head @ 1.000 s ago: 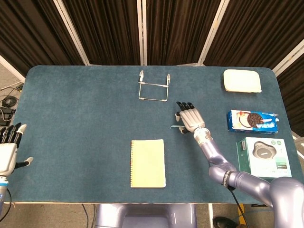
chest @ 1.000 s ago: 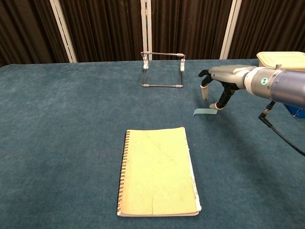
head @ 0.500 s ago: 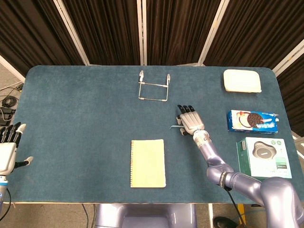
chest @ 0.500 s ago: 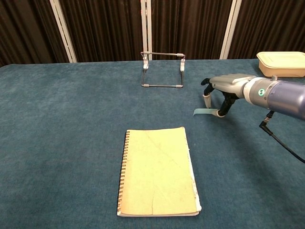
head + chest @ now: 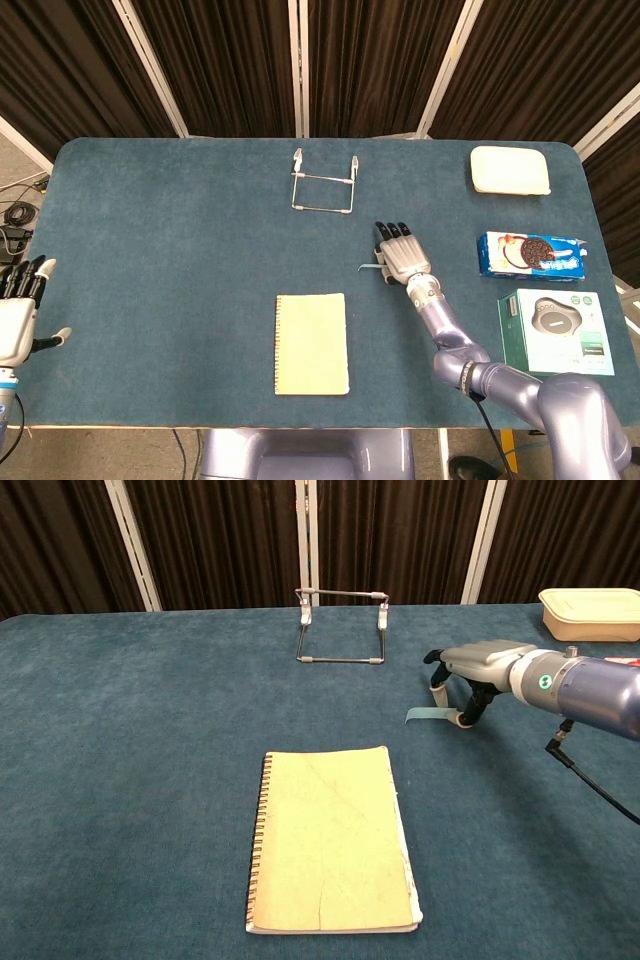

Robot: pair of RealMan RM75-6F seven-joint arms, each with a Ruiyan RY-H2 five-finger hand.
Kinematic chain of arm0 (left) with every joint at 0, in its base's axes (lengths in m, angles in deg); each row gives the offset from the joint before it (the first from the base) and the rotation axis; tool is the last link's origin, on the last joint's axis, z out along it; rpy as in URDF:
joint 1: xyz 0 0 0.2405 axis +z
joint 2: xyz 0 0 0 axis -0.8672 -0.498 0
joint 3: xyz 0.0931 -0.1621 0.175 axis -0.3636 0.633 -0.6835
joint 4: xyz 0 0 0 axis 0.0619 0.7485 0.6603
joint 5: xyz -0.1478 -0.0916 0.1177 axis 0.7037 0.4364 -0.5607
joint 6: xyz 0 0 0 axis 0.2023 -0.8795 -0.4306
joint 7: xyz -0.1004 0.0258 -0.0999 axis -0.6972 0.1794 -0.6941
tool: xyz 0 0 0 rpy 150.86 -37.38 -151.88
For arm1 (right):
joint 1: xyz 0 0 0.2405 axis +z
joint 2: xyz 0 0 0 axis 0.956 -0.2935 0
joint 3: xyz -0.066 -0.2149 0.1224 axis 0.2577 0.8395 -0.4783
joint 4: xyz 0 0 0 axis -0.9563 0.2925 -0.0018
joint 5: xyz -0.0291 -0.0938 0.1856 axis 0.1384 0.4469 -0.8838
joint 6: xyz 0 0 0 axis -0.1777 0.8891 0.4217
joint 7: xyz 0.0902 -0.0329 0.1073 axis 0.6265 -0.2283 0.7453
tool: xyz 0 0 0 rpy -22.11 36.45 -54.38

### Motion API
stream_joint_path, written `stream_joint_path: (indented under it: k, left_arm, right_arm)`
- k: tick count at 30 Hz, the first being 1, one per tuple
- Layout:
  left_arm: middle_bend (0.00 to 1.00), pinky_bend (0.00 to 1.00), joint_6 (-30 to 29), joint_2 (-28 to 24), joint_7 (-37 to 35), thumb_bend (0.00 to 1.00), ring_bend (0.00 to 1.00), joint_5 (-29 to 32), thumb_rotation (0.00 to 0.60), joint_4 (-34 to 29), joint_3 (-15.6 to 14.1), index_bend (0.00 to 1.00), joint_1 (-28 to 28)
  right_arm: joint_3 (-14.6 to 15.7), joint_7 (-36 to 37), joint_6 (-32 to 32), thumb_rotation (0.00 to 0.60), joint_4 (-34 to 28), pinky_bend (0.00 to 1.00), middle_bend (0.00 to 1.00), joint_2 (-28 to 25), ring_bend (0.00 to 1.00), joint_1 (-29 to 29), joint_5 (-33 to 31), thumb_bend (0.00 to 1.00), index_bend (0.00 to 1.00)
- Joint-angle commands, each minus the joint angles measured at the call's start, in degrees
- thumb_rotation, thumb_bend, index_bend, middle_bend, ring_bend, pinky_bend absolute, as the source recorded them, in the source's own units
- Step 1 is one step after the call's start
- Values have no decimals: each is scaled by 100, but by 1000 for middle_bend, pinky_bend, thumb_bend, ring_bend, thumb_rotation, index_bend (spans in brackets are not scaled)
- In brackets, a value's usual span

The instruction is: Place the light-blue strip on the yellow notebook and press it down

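The yellow spiral notebook [image 5: 311, 343] [image 5: 330, 845] lies closed near the table's front middle. The light-blue strip [image 5: 368, 266] [image 5: 425, 715] lies on the blue cloth behind and to the right of it, left end curling up slightly. My right hand [image 5: 400, 255] [image 5: 480, 670] hovers low over the strip's right end, palm down. Its fingertips [image 5: 463, 718] touch the cloth at that end, and the thumb touches the strip there. My left hand [image 5: 15, 320] hangs at the table's left edge, fingers spread, holding nothing.
A wire stand [image 5: 323, 185] [image 5: 340, 630] stands behind the strip. At the right side are a cream lidded box [image 5: 510, 170] [image 5: 590, 613], a cookie pack [image 5: 530, 254] and a boxed device [image 5: 557, 332].
My right hand has sunk lower and drawn slightly toward me, bringing its fingertips down at the strip's right end. The strip, the notebook and the left hand have stayed put.
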Motion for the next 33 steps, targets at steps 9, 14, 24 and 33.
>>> stream_joint_path:
  k: [9,14,24,33]
  left_arm:
    - [0,0,17,21,57,0,0,-16,600,-33,-17,0,-29]
    - [0,0,38,21,62,0,0,-34,600,-71,-33,0,-45]
    - [0,0,-9,-42,-45,0,0,-90,600,-148,-54,0,-26]
    - [0,0,-75,-118,-151,0,0,-164,600,-214,-69,0,-3]
  right_arm:
    - [-22,270,134,600,-597,0,0,-365,0,-79,309,465,673]
    - [9,84,283,600,-1841,0,0,-1053,0,-57,626,477,671]
    - [231,-1324,449,600,-3803,0,0,-1619,0,319,260,495,659]
    - [510,-2528,717,600,-3989,0,0,-1172,0,807,-345,500,662]
